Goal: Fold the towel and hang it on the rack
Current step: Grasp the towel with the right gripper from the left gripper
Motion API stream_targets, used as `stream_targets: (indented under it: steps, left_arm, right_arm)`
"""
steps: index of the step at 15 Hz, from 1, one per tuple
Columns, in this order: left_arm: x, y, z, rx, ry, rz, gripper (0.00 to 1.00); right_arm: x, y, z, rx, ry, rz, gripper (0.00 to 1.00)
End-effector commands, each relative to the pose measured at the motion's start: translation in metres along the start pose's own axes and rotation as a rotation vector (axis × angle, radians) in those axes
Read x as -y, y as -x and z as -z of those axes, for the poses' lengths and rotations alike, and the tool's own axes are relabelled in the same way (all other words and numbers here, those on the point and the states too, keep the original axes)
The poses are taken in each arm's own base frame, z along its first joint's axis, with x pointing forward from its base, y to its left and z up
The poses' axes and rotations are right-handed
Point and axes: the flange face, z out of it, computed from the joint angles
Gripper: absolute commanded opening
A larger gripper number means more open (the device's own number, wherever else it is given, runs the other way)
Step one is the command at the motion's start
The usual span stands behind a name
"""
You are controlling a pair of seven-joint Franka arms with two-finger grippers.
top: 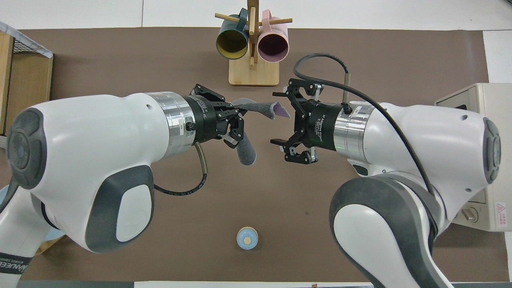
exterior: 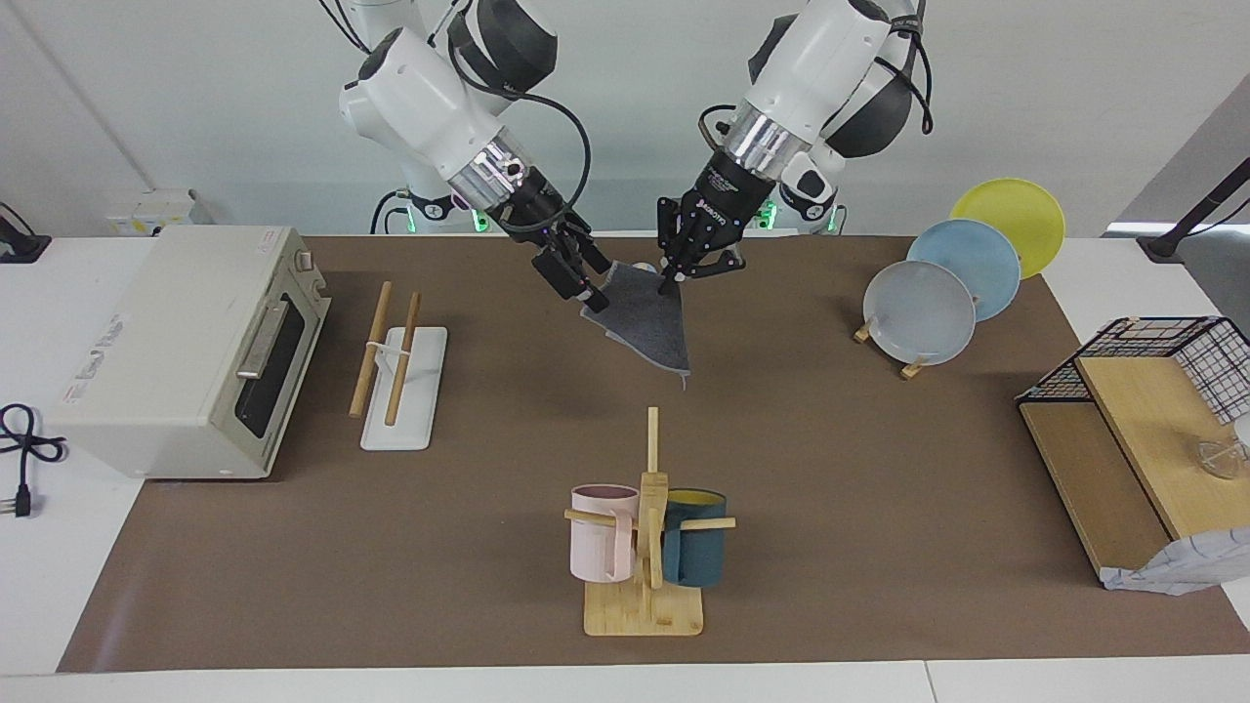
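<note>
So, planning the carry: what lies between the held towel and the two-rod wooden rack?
Only the right gripper; facing view shows bare mat under it.

White-shelled arms with grey joint caps, silver wrist rings, black linkage jaws, looping black cables.

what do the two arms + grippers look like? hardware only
Both arms: glossy white shells, dark grey joint caps, a polished silver ring at each wrist. Left gripper and right gripper are black two-finger units with exposed linkages; white lettering shows on the bodies. A black cable loops outside each forearm to the wrist. A red warning triangle sticker sits on the beige oven, not on the arms.
</note>
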Motion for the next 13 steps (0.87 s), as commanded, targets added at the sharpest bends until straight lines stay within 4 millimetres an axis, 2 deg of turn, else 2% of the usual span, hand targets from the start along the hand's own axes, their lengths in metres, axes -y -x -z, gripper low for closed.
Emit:
stream_targets:
  steps: [1, 3, 5, 7, 8, 9, 10, 13]
  left_arm:
    - [0.004, -0.006, 0.006, 0.011, 0.01, 0.022, 0.0]
    - [0.004, -0.006, 0.006, 0.011, 0.01, 0.022, 0.0]
    - [0.004, -0.006, 0.006, 0.011, 0.01, 0.024, 0.0]
    - [0.004, -0.006, 0.005, 0.01, 0.01, 0.024, 0.0]
    - [0.005, -0.007, 0.006, 0.01, 0.01, 0.024, 0.0]
    - [0.005, -0.007, 0.005, 0.008, 0.01, 0.024, 0.0]
    - [0.005, -0.007, 0.005, 0.008, 0.01, 0.023, 0.0]
    - [0.005, -0.007, 0.007, 0.011, 0.011, 0.023, 0.0]
  right_arm:
    - [0.006, -0.001, -0.002, 0.014, -0.031, 0.022, 1.0]
    - [0.003, 0.01, -0.014, 0.019, -0.051, 0.041, 1.0]
    - [0.004, 0.013, -0.021, 0.017, -0.079, 0.045, 0.99]
    - [0.003, 0.015, -0.024, 0.017, -0.086, 0.081, 0.56]
    - [0.002, 0.015, -0.024, 0.016, -0.082, 0.097, 0.27]
    - [0.002, 0.014, -0.024, 0.015, -0.083, 0.104, 0.03]
    - [0.002, 0.015, -0.024, 0.015, -0.084, 0.106, 0.0]
    - [0.001, 0.014, -0.024, 0.013, -0.076, 0.156, 0.0]
